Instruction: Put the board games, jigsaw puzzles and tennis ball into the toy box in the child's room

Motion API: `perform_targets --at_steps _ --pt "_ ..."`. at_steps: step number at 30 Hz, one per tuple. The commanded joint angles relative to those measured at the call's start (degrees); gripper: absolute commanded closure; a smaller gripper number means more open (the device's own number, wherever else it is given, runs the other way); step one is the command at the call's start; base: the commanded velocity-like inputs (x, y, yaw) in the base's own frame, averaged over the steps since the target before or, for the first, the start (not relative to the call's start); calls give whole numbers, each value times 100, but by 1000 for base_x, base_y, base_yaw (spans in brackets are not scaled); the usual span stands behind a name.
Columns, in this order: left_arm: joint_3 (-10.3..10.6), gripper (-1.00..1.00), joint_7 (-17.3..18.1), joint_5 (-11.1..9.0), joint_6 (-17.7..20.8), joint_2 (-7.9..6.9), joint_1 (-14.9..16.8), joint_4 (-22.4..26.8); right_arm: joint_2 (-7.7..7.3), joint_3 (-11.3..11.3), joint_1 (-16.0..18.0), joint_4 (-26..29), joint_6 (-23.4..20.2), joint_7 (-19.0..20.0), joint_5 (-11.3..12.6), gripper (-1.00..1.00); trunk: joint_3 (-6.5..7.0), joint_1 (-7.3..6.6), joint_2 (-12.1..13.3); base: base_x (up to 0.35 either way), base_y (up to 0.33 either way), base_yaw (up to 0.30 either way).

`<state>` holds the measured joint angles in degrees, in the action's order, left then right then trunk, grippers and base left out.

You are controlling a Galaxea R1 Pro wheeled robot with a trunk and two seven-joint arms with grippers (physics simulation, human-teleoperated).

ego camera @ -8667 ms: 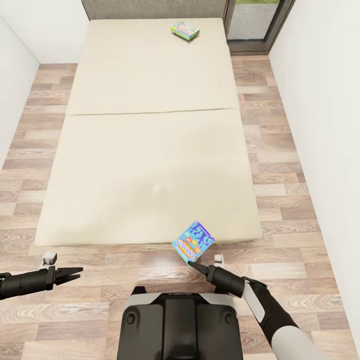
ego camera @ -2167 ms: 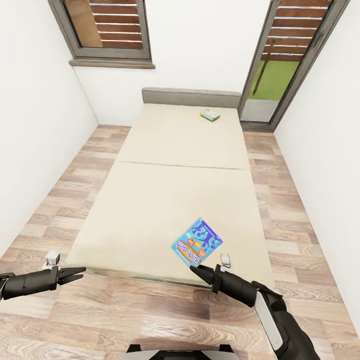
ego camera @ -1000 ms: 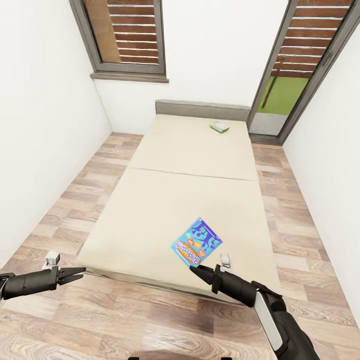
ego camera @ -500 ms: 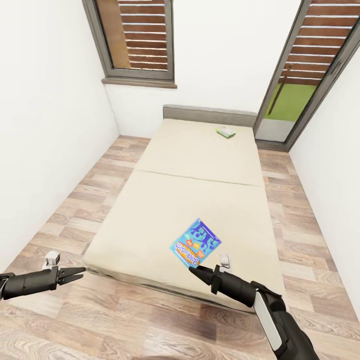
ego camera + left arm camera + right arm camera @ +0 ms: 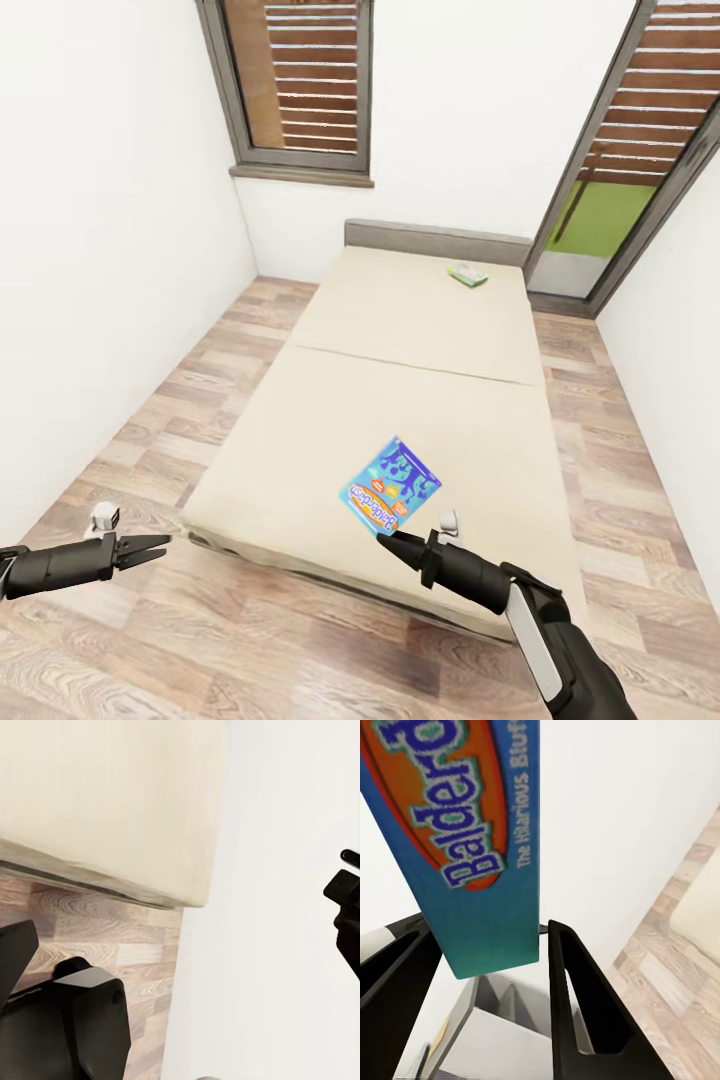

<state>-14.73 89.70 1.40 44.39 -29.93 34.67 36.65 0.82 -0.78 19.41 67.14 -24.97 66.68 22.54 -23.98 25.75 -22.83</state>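
Right pincer (image 5: pixel 392 541) around blue board game (image 5: pixel 392 485)

I am in a bedroom of a home. Ahead of my jaws stands a low bed (image 5: pixel 400 390) with a plain cream mattress and a grey headboard (image 5: pixel 436 240) against the far wall. The floor (image 5: pixel 150 440) is of wood planks and the walls (image 5: pixel 110 230) are white. Beyond the bed, a window (image 5: pixel 300 85) and a glass door (image 5: pixel 620 190) have brown slatted shutters, with green grass outside.
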Motion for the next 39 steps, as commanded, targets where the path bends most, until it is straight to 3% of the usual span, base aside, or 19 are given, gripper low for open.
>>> perform_targets --at_steps 1,39 --pt "-3 -100 30 15 61 2 4 0 4 -9 2 1 -53 14 21 100 1 3 -9 0 0 127" --pt "-3 -100 30 17 61 4 4 0 22 -2 2 1 -52 -24 14 100 364 3 -9 0 0 127"
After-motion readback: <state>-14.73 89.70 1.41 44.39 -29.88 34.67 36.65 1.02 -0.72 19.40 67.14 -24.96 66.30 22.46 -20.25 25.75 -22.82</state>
